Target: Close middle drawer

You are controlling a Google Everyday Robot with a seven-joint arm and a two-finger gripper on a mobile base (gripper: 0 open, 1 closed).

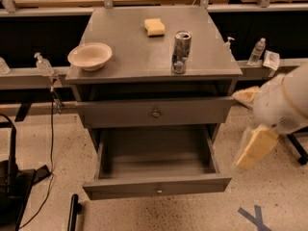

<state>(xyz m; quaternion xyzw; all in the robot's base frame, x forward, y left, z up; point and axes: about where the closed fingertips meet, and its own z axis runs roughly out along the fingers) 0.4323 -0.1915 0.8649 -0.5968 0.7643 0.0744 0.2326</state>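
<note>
The middle drawer [156,186] is a wide shallow grey drawer pulled far out of the grey cabinet, its grey inside bare and a small round knob [159,190] at the centre of its front. Above it, the taller-fronted drawer [154,112] with a larger knob stands slightly out. My gripper [253,148], pale yellow on a white arm, hangs to the right of the cabinet, level with the open drawer's right side and apart from it.
On the cabinet top [139,57] stand a cream bowl [90,56], a yellow sponge [154,27] and a metal can [181,52]. Bottles [256,51] stand on a rail behind. Black equipment and cables [14,177] lie on the floor at left.
</note>
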